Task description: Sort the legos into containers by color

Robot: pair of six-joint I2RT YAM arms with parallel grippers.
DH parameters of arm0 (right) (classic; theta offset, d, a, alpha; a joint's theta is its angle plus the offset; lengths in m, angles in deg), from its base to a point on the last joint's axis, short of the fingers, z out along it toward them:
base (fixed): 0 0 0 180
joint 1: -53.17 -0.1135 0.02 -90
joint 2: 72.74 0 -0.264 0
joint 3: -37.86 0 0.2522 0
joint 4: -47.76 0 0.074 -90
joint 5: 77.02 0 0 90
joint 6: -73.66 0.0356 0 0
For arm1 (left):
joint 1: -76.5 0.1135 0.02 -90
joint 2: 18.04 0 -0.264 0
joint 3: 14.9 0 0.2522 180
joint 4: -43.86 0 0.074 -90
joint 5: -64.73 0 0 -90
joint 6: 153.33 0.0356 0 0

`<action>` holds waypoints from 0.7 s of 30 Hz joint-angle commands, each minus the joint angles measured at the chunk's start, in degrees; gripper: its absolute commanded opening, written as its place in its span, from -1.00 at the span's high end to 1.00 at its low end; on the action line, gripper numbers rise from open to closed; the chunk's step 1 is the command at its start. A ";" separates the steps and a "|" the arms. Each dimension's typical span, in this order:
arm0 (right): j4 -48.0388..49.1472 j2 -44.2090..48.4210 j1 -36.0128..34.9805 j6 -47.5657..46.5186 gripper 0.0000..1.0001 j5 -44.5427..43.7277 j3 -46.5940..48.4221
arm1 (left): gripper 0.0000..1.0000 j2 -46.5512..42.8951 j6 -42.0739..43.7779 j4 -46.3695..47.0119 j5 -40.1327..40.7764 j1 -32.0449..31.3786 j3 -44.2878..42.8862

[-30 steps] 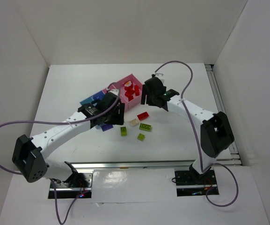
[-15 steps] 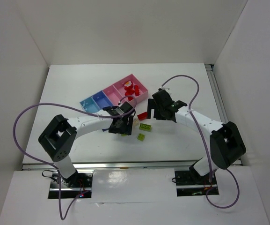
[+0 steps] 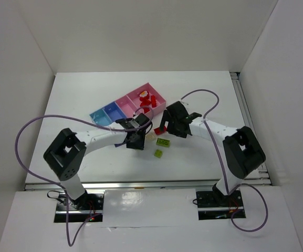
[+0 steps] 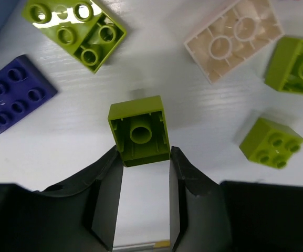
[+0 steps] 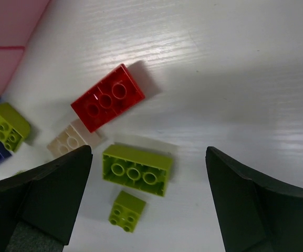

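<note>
While the left tool (image 4: 145, 154) is pinching an upturned lime brick (image 4: 139, 131) by its near end, seemingly for lifting, the right tool (image 5: 148, 157) is hanging wide open by a red brick (image 5: 108, 98), probably its next pick. Both bricks are resting on the tabletop (image 4: 214, 128) near the trays (image 3: 126, 101), not yet sorted.

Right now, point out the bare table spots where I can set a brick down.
Bare table lies behind the trays along the far edge, and between the small green lego and the near edge. Crowded: between the left gripper and right gripper, where loose legos cluster.
</note>
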 commanded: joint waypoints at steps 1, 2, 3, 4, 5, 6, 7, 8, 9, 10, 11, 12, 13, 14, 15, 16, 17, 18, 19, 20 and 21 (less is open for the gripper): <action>8.76 -1.55 0.24 8.70 -0.91 0.86 1.22 | 0.57 -8.46 2.53 -3.58 -0.03 -0.05 -4.13; 9.40 -1.55 0.24 9.93 -0.91 0.86 1.22 | 0.57 -10.06 3.06 -4.19 -0.73 -0.05 -4.13; 10.02 -2.60 0.24 11.42 -0.91 0.17 1.22 | 0.57 -11.55 3.85 -5.85 -0.04 -0.05 -6.13; 10.02 -3.39 0.24 12.04 -0.91 -0.45 1.74 | 0.57 -12.70 3.85 -6.91 0.49 -0.05 -7.20; 10.54 -5.40 0.24 12.05 -0.91 -0.46 2.44 | 0.57 -14.28 4.72 -7.97 0.49 -0.05 -8.34; 10.03 -6.64 0.24 12.05 -0.91 -0.46 3.41 | 0.57 -14.29 5.34 -8.93 1.02 1.00 -10.35; 9.15 -7.96 0.24 12.57 -0.88 -1.06 5.85 | 0.57 -14.90 5.35 -10.86 1.02 2.14 -11.24; 8.62 -10.32 0.24 12.58 -0.88 -1.07 6.84 | 0.57 -14.91 5.35 -12.01 1.02 4.85 -12.03; 7.57 -11.30 0.24 12.58 -0.88 -1.07 7.63 | 0.59 -14.91 5.35 -12.80 1.54 6.27 -12.56; 7.04 -12.09 0.24 12.58 -0.86 -1.07 9.29 | 0.59 -14.91 4.83 -13.68 2.16 9.07 -13.18; 5.29 -13.49 -0.37 13.45 -0.82 -1.59 10.00 | 0.59 -14.91 4.82 -15.17 2.16 10.49 -13.18; 4.49 -14.03 -0.38 14.15 -0.82 -2.90 10.62 | 0.59 -14.91 4.30 -15.18 2.16 11.98 -12.66; 3.96 -14.03 -0.90 14.16 -0.79 -2.92 11.15 | 0.59 -15.60 4.29 -15.88 2.16 13.47 -12.66; 3.96 -14.73 -0.91 14.77 -0.79 -3.61 11.67 | 0.59 -15.61 4.29 -15.89 2.16 15.93 -11.70; 3.96 -15.26 -0.91 14.77 -0.73 -3.62 11.68 | 0.59 -16.13 4.29 -15.89 2.16 17.08 -11.17; 3.26 -15.27 -0.91 15.30 -0.70 -4.58 11.68 | 0.59 -16.14 4.29 -15.89 2.16 18.22 -10.03; 3.25 -15.87 -0.91 15.82 -0.65 -4.59 12.20 | 0.59 -16.66 4.29 -15.28 2.16 19.37 -9.41; 3.25 -16.49 -0.91 15.83 -0.58 -5.20 12.21 | 0.59 -16.67 4.29 -14.75 2.16 21.47 -8.80; 2.73 -16.50 -0.91 16.44 -0.34 -5.20 12.21 | 0.59 -16.67 4.29 -13.53 2.16 22.44 -7.31; 2.73 -16.50 -0.91 16.44 -0.21 -5.20 12.21 | 0.59 -15.88 4.29 -12.90 1.38 24.72 -6.69; 2.73 -16.50 -0.91 16.44 -0.11 -5.90 12.21 | 0.59 -15.35 4.29 -12.20 0.85 25.78 -6.16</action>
